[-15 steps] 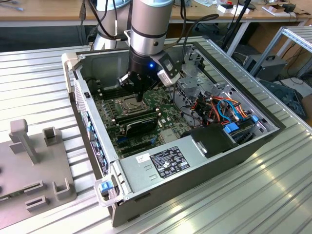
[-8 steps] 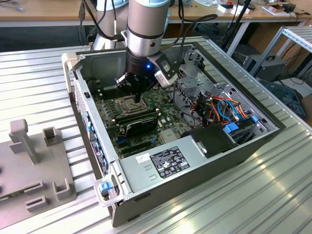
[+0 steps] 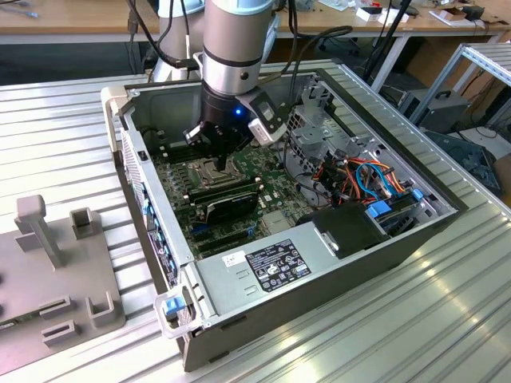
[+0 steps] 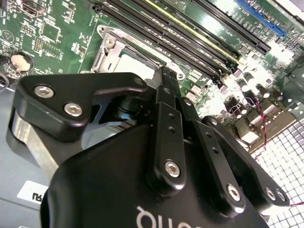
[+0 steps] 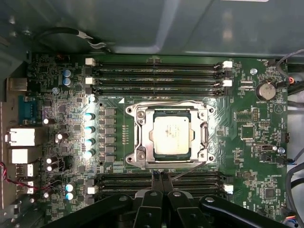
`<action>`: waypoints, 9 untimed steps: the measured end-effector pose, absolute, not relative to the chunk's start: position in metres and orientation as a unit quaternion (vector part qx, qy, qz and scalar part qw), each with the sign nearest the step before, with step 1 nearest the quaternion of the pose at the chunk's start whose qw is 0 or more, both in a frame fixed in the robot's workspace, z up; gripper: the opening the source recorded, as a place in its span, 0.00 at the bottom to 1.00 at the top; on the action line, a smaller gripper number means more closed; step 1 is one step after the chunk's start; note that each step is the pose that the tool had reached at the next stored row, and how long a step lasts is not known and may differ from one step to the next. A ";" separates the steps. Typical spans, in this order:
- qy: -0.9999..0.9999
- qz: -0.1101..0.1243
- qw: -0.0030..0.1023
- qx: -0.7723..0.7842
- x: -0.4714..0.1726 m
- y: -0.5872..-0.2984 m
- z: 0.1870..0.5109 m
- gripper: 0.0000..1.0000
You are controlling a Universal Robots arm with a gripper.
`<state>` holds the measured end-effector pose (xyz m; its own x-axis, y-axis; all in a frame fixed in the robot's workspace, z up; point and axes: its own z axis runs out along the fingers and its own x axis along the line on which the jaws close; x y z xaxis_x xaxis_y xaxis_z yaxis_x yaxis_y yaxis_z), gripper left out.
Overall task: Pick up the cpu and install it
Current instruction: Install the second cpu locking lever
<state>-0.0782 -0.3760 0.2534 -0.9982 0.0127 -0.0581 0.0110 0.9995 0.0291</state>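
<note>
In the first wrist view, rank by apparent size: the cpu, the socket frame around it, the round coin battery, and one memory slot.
1. Socket frame: largest outline.
2. Memory slot: longest, but narrow; its rank against the cpu is unsure.
3. cpu, lying in the socket.
4. Coin battery: smallest.

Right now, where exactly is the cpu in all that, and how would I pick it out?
Look inside the open computer case at the green motherboard under the gripper. Between the rows of long black memory slots sits a square metal socket frame. The cpu lies in its middle: the only flat, dull silver square there.
</note>
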 end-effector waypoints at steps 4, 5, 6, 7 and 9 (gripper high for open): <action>0.999 0.014 0.029 0.006 -0.081 -0.376 0.250 0.11; 0.999 0.014 0.029 0.006 -0.081 -0.376 0.249 0.11; 0.999 0.014 0.029 0.006 -0.081 -0.376 0.248 0.11; 0.999 0.014 0.029 0.005 -0.081 -0.376 0.247 0.11; 0.999 0.014 0.029 0.005 -0.082 -0.376 0.246 0.11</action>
